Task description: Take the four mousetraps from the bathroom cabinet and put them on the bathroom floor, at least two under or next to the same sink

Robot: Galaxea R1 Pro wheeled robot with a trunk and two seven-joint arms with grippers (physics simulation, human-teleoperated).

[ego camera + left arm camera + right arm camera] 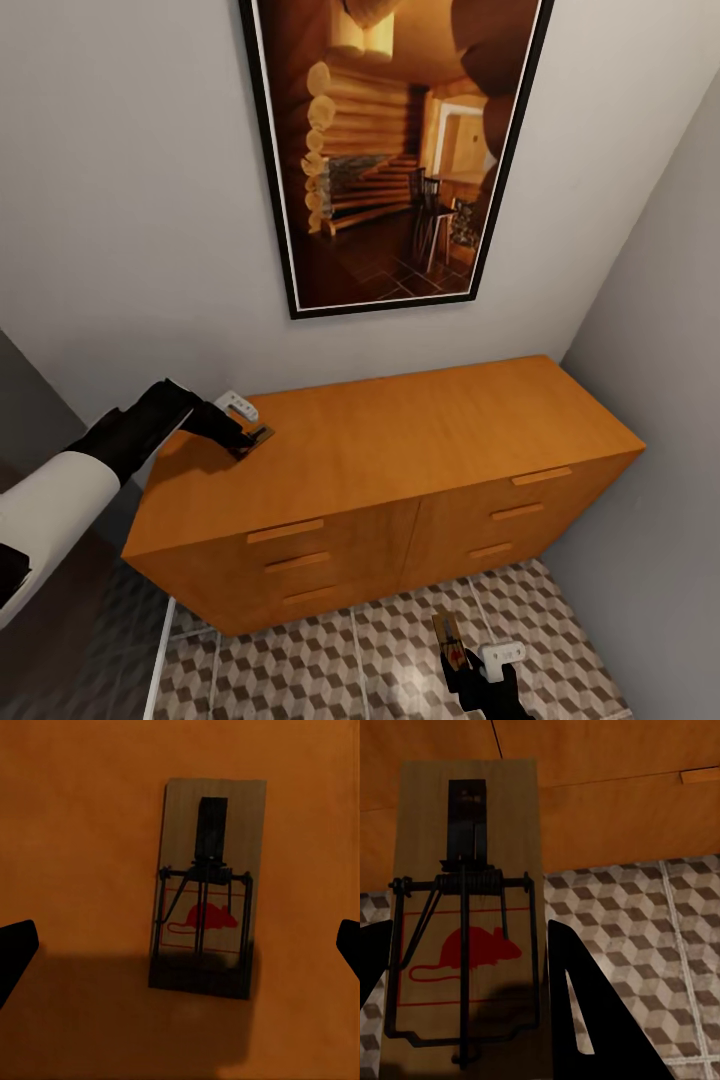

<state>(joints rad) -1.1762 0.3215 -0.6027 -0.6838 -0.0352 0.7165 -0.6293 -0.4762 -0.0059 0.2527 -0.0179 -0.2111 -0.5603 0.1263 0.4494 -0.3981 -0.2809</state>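
Cube-patterned brown, beige and white tiled bathroom floor (380, 650) nearest, with right gripper (465, 1020) above it, fingers clamped on a small wooden mousetrap with red mouse print (465, 922). Beyond, low orange-brown wooden cabinet (400, 450) against grey wall. On its top near the left end, left gripper (240, 435) spread wide over a second flat wooden mousetrap (206, 885).

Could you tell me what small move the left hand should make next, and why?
Probably lower the left hand and close it on the mousetrap. The trap lies flat on the cabinet top between the open fingers, not yet gripped, while the right hand already holds another mousetrap above the bathroom floor.
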